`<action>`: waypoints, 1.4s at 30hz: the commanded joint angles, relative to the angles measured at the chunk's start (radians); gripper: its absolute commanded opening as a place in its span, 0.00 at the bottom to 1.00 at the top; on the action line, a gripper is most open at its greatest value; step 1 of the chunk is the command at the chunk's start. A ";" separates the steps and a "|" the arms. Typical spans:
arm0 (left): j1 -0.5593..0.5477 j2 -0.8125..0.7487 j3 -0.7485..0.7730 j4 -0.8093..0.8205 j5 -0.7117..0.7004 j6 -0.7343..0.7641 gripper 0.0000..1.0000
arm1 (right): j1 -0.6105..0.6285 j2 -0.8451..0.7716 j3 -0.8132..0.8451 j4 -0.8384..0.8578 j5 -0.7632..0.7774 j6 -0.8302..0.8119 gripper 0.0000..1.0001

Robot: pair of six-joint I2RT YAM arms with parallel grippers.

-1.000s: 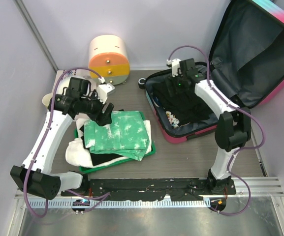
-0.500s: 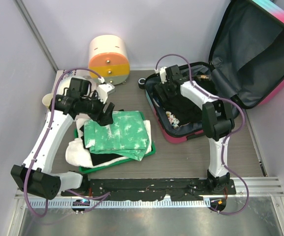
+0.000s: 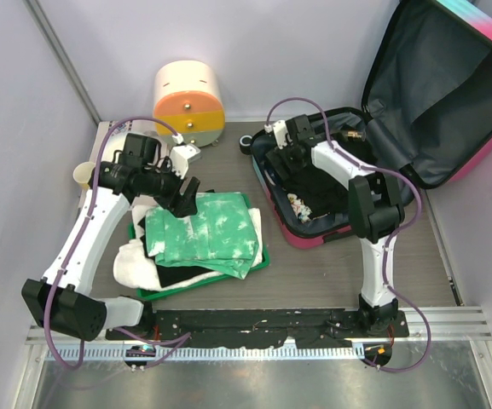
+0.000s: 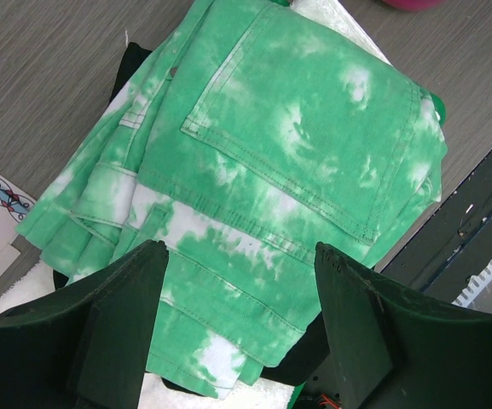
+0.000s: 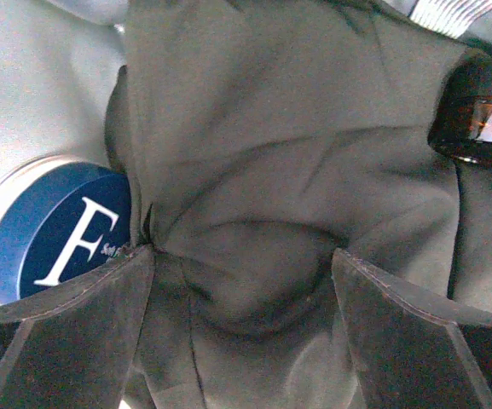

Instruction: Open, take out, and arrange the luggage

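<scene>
1. At 2 o'clock on the tabletop (image 3: 339, 273), the luggage (image 3: 331, 233) lies open. Its pink-edged lower shell is flat and its dark-lined lid (image 3: 437, 94) leans back toward 1 o'clock.
2. Inside the lower shell, near its 11 o'clock corner, the right fingers (image 5: 416, 341) stand spread wide and grip nothing. Dark cloth (image 5: 271, 196) lies bunched beneath the gap.
3. Seen from the right wrist, a blue round tin (image 5: 54, 234) with a white letter F shows beside that cloth at 9 o'clock. A glossy dark object (image 5: 480, 119) sits at 2 o'clock; what it is cannot be told.
4. The left fingers (image 4: 118, 332) are also apart and empty, hovering above folded green-and-white jeans (image 4: 297, 153).
5. Those jeans top a pile on a green tray (image 3: 265, 257) at 8 o'clock on the tabletop. White cloth (image 3: 135, 260) spills over the tray's 8 o'clock side.
6. A round cream-and-orange drawer box (image 3: 188, 102) stands at 11 o'clock, near the back wall.
</scene>
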State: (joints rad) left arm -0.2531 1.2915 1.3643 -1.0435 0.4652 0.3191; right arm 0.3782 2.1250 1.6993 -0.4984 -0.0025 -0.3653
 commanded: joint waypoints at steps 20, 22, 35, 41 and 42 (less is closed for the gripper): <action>0.000 -0.014 0.032 0.011 0.016 -0.006 0.75 | 0.028 -0.008 -0.119 -0.019 0.110 -0.173 0.92; 0.000 -0.012 0.032 0.016 0.016 -0.006 0.75 | 0.027 -0.008 -0.135 -0.002 0.116 -0.182 0.91; -0.002 0.110 0.189 0.099 0.101 -0.129 0.72 | -0.071 -0.188 -0.053 -0.023 -0.085 -0.145 0.01; -0.014 0.161 0.245 0.155 0.112 -0.149 0.72 | -0.165 -0.234 -0.033 -0.069 -0.218 -0.156 0.01; -0.018 0.166 0.246 0.167 0.110 -0.150 0.72 | -0.177 -0.238 -0.030 -0.071 -0.238 -0.130 0.01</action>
State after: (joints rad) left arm -0.2577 1.4429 1.5631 -0.9577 0.5438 0.1970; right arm 0.2554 1.9888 1.6123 -0.5396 -0.1356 -0.5201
